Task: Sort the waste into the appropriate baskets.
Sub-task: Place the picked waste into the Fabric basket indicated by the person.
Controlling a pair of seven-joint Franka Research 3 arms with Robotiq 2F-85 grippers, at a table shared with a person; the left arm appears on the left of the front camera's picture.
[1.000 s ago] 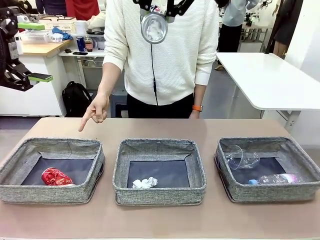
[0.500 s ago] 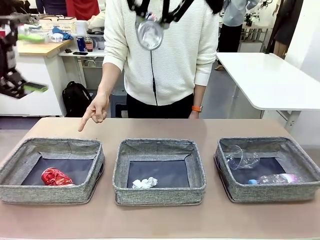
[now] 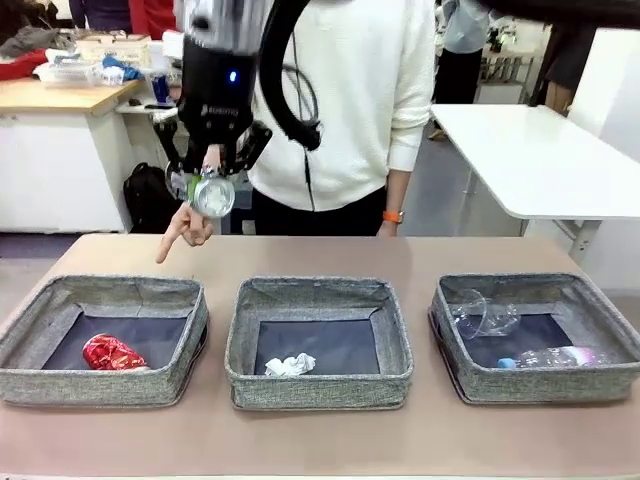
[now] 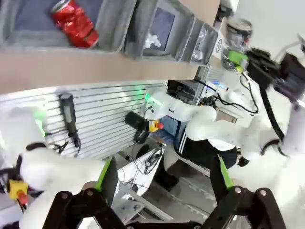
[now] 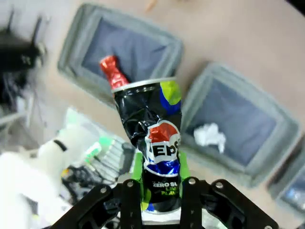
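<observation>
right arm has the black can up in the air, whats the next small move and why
Probably carry it a little further toward the left basket and lower it there. The right gripper holds the dark can above the person's pointing hand, and that basket already holds the crushed red can.

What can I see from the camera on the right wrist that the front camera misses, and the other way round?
Right wrist view: the dark can's crumpled side and printed label, clamped between the right gripper's green pads.
Front view: the person's pointing hand, plus the clear cup and bottle in the right basket.
Both: the held can, the red can in the left basket, and the paper ball in the middle basket.
</observation>
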